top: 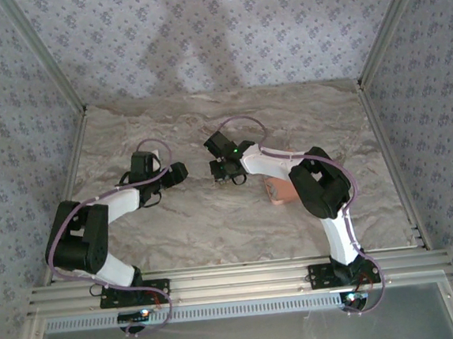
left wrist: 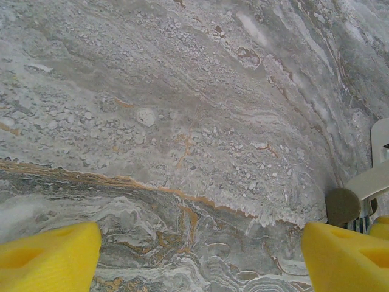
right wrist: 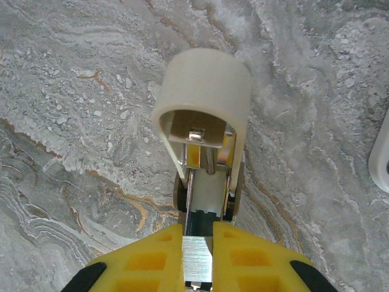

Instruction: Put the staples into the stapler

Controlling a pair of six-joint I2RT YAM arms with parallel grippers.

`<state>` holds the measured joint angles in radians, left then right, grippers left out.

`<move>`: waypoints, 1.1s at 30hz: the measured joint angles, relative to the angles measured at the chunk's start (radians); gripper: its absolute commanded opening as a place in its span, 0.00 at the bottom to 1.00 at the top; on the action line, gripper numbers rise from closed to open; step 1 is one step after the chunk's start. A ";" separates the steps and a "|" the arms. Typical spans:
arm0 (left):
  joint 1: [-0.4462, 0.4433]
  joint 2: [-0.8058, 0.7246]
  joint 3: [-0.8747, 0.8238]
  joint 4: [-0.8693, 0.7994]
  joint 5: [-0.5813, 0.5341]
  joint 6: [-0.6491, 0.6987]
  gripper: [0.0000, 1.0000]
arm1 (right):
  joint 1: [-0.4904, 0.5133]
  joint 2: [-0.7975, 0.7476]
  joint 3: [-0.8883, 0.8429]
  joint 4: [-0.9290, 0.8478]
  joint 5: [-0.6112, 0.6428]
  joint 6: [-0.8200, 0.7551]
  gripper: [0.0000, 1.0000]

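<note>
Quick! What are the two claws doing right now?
The left claw is open, holding nothing.
The right claw is closed, holding the strip of staples.

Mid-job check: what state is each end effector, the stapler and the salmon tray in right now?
Left end effector: open, empty, over bare table.
Right end effector: shut on the strip of staples.
Stapler: on the table in front of the right fingers, pale top apparently hinged up, metal inside exposed.
Salmon tray: lying on the table, partly hidden; contents unclear.
</note>
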<state>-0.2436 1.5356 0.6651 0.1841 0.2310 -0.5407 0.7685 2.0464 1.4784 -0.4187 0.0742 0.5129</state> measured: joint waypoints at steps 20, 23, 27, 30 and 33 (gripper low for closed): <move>0.000 0.011 0.011 0.000 0.000 0.000 0.85 | -0.001 0.005 -0.003 0.011 0.021 0.003 0.13; 0.000 0.011 0.011 0.000 0.000 0.000 0.85 | -0.001 0.005 -0.008 0.016 0.021 0.003 0.14; 0.000 0.011 0.011 0.000 0.000 0.000 0.85 | 0.003 0.005 -0.010 0.017 0.024 0.003 0.14; 0.000 0.011 0.011 0.000 0.000 0.000 0.85 | 0.006 0.005 -0.010 0.016 0.028 0.003 0.14; -0.001 0.011 0.011 0.000 0.000 0.000 0.86 | 0.006 0.005 -0.010 0.015 0.029 0.003 0.16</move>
<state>-0.2447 1.5467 0.6765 0.1841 0.2310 -0.5411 0.7750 2.0518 1.4685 -0.4034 0.1032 0.5159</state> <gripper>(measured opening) 0.854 0.149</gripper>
